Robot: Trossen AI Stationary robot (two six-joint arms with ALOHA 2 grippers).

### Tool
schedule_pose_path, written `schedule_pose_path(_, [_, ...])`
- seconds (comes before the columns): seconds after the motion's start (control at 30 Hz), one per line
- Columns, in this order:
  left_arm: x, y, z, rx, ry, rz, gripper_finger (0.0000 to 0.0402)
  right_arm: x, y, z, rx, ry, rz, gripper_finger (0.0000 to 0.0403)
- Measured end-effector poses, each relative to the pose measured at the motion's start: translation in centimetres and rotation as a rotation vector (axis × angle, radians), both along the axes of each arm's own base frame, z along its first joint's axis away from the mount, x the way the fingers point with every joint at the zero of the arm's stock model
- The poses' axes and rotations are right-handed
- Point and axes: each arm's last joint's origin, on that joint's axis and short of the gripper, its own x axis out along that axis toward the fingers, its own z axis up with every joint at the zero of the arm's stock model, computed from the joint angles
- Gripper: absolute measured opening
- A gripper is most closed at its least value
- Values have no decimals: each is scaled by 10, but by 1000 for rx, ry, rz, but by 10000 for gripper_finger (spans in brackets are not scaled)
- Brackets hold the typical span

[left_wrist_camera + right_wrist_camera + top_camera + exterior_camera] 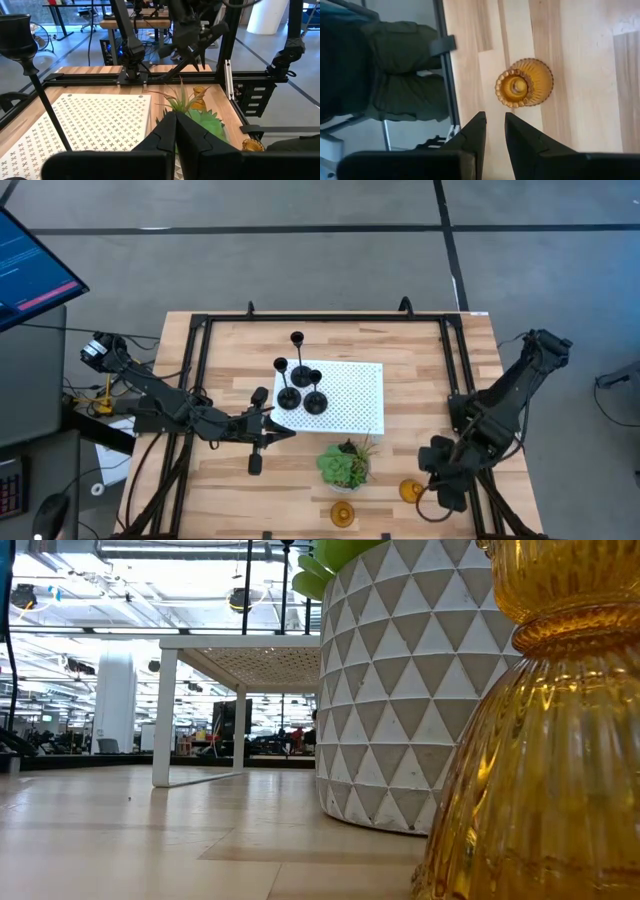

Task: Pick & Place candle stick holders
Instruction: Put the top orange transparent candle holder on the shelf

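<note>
right wrist view shows the right gripper [495, 125] slightly parted above an amber holder [524, 83] (left gripper [175, 125] pinched closed, empty): widen, centre, then descend

Dark jointed arms [170, 405], angular black gripper [494, 131] fingers

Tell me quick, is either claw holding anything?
Left claw: closed, holding nothing.
Right claw: slightly open, empty, above an amber holder.

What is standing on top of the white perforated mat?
Three black candle stick holders stand on the white perforated mat, grouped at its left end. The rest of it is bare. Whatever lies under the mat cannot be seen.
</note>
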Motion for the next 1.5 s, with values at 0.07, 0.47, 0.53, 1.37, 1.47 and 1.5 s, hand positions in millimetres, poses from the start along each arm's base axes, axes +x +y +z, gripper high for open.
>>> schedule_pose_path(0.07, [0, 0, 0, 0, 0, 0, 8, 2, 2, -4, -14, 11, -2, 63])
schedule_pose_path(0.47, [0, 0, 0, -11, 0, 0, 9, 14, 11, -27, -136, 31, 0, 63])
schedule_pose_path(0.53, [0, 0, 0, -11, 0, 0, 9, 15, 12, -29, -143, 33, 0, 63])
schedule_pose_path(1.37, [0, 0, 0, -9, 4, 0, 10, 4, 21, -28, -190, -42, -78, 63])
schedule_pose_path(1.47, [0, 0, 0, -9, 4, 0, 10, 1, 23, -28, -194, -55, -93, 63])
schedule_pose_path(1.5, [0, 0, 0, -9, 4, 0, 10, 0, 23, -29, -198, -61, -99, 63])
